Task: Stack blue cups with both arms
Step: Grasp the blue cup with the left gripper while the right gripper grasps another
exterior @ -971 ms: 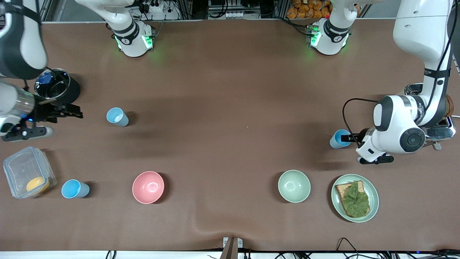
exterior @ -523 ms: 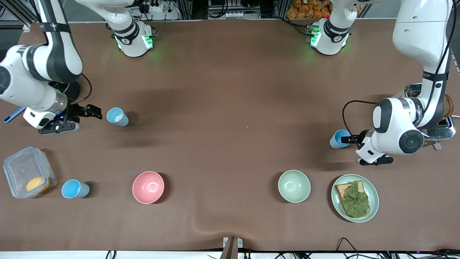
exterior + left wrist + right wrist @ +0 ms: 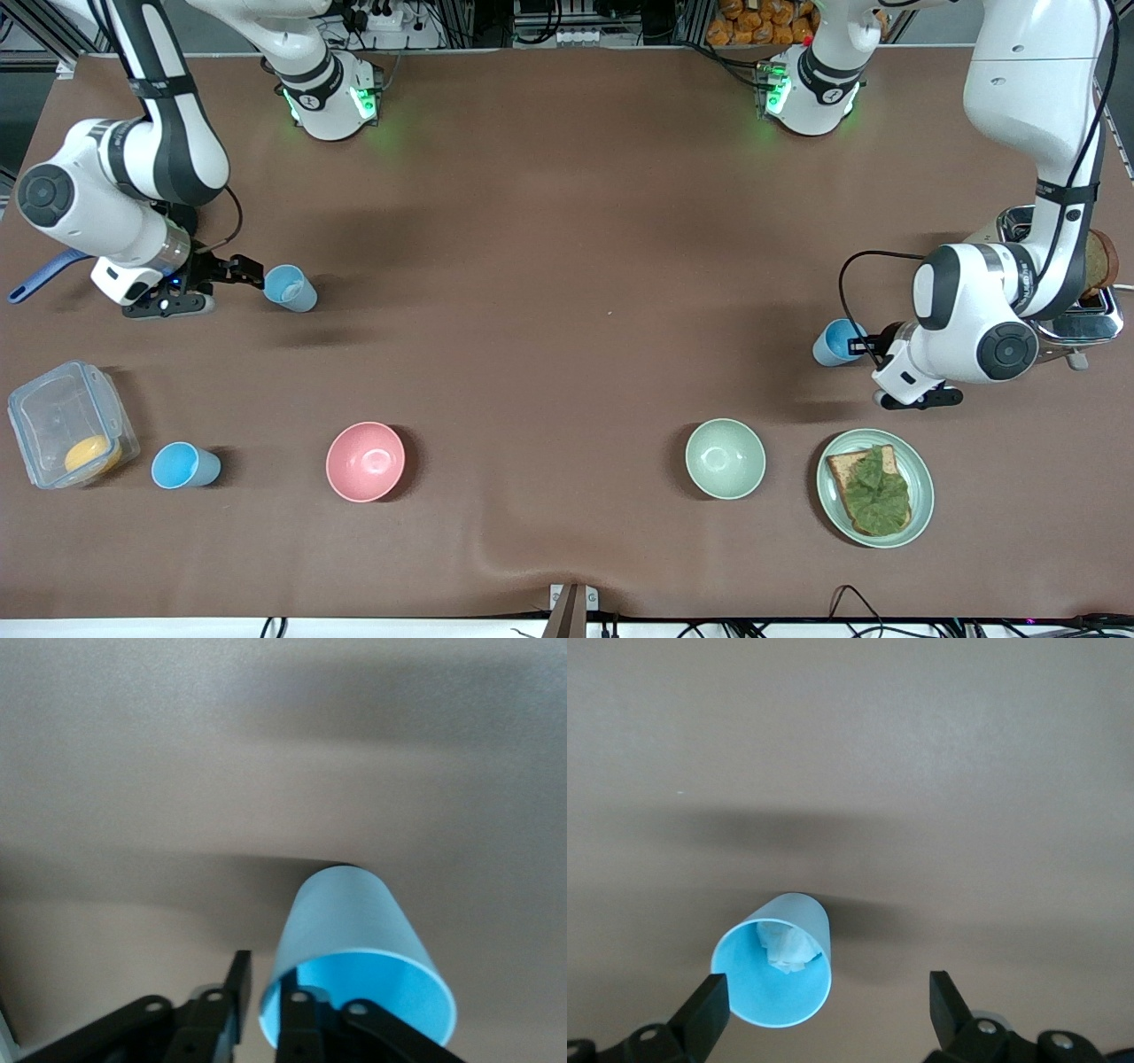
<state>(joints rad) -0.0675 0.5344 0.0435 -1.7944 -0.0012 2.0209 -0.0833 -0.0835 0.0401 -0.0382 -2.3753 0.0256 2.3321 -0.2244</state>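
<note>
Three blue cups stand on the brown table. One cup (image 3: pixel 290 288), with crumpled white paper inside, is at the right arm's end. My right gripper (image 3: pixel 252 270) is open right beside it. In the right wrist view this cup (image 3: pixel 775 970) sits between the wide-open fingers (image 3: pixel 709 1010), close to one of them. A second cup (image 3: pixel 837 343) is at the left arm's end. My left gripper (image 3: pixel 859 344) is at its rim. In the left wrist view one finger (image 3: pixel 237 983) is outside this cup (image 3: pixel 354 930) and the other is inside, with a small gap showing. The third cup (image 3: pixel 182 465) stands nearer the front camera, beside a plastic box.
A pink bowl (image 3: pixel 365 461) and a pale-green bowl (image 3: pixel 725 458) stand nearer the front camera. A green plate (image 3: pixel 921 505) holds toast with a leaf. A clear plastic box (image 3: pixel 69 434) holds something orange. A metal toaster (image 3: pixel 1085 319) stands beside the left arm. A blue utensil handle (image 3: pixel 35 279) lies by the right arm.
The right arm has swung in from the table's end, and its open gripper has come up to the cup with the paper. The left gripper has stayed at its cup and is now closing.
</note>
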